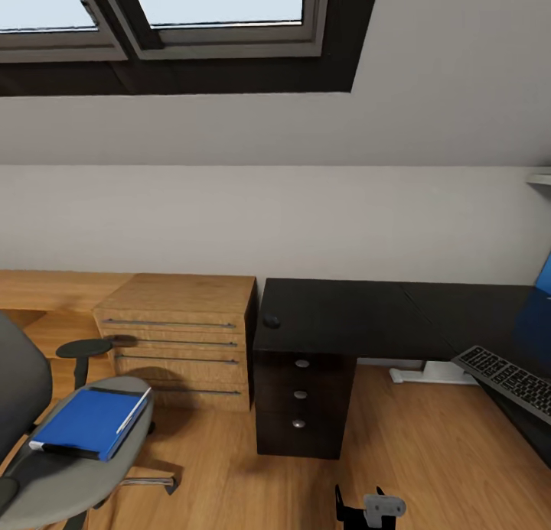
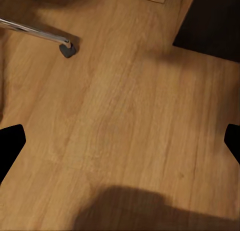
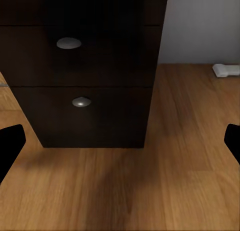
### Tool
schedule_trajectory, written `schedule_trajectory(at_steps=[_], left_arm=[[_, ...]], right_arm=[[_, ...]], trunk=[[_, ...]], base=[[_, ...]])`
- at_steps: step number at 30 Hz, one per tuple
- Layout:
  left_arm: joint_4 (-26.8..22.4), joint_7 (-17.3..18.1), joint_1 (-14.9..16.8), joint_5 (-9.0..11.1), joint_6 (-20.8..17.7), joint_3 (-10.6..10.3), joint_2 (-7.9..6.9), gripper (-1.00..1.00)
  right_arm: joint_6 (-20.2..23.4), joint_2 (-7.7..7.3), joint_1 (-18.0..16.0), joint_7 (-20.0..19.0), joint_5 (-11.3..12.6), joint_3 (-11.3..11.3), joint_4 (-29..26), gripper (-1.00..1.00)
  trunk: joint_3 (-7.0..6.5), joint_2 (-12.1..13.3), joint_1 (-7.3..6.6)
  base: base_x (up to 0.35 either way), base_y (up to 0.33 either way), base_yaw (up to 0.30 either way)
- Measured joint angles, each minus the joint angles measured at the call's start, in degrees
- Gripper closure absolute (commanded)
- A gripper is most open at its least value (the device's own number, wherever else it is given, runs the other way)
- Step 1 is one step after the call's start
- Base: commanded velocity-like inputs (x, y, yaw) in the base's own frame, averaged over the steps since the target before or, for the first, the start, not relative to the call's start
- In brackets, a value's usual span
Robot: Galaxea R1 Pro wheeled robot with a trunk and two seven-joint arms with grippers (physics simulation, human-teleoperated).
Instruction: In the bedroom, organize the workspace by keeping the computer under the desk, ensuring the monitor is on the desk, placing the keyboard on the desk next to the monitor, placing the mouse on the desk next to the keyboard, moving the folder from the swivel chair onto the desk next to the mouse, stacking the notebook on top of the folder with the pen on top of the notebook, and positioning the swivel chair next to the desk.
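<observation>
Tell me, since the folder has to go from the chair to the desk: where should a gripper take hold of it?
Probably by the folder's long edge nearest the desk, coming from that side. It lies flat on the swivel chair's seat, so a low sideways pinch across its thin edge suits; the backrest blocks the far side.

Chair caster (image 2: 67,49) on wooden floor (image 2: 125,126), desk corner (image 2: 212,21)
</observation>
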State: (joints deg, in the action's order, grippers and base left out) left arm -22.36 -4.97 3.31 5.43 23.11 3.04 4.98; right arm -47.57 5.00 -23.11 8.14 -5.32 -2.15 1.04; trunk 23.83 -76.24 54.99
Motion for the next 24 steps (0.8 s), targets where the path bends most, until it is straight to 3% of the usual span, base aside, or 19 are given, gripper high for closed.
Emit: schedule_trajectory(at_steps=[24], left_arm=[[0.0,0.0,0.0,0.0,0.0,0.0,0.0,-1.0]], right_arm=[[0.1,0.0,0.0,0.0,0.0,0.0,0.1,-1.0]], trunk=[[-4.31,9.6,-5.27]], base=[[0.093,0.0,0.0]])
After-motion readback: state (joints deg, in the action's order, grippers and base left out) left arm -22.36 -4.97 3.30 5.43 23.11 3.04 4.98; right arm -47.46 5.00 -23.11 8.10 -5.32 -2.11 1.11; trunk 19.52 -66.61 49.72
